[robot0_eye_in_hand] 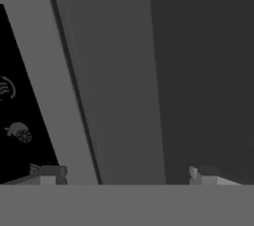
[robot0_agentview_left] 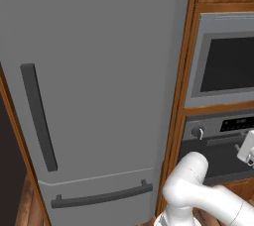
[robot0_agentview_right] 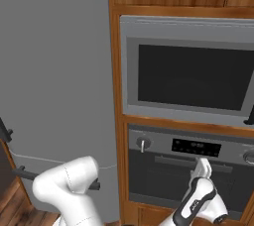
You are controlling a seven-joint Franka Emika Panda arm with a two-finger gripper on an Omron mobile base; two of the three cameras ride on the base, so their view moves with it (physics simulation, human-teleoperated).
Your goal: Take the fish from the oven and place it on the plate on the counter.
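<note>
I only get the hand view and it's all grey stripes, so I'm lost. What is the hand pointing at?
Observer: The gripper is right in front of the long handle bar across the oven door.
Operator: Is the oven door open yet?
Observer: No, the door is shut, flat against the oven front.
Operator: What's above the oven?
Observer: A grey-framed unit with a dark window sits right above it.
</note>
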